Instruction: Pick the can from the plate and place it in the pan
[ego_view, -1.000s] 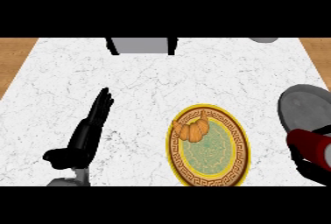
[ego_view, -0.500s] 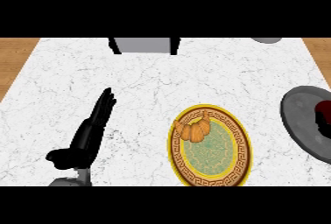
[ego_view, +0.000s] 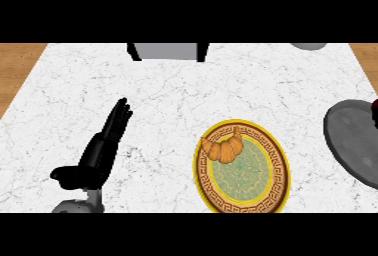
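A gold-rimmed plate with a green centre lies on the marble counter, right of the middle. An orange pastry-like item sits on its upper left part. The grey pan lies at the right edge, partly cut off. Above the pan's upper rim, a dark red sliver of the can shows at the very edge; the rest is out of frame. My left hand rests open on the counter at the left, fingers straight and pointing away. Only a bit of my right hand's fingers shows, at the right edge by the can.
A grey box-like object stands at the counter's far edge, and part of a grey round thing sits at the top right. Wooden floor shows beyond the counter's left and right sides.
The red can has moved from the lower right up and further right over the pan, now almost out of frame. The right hand has almost left the view. The left hand has not moved.
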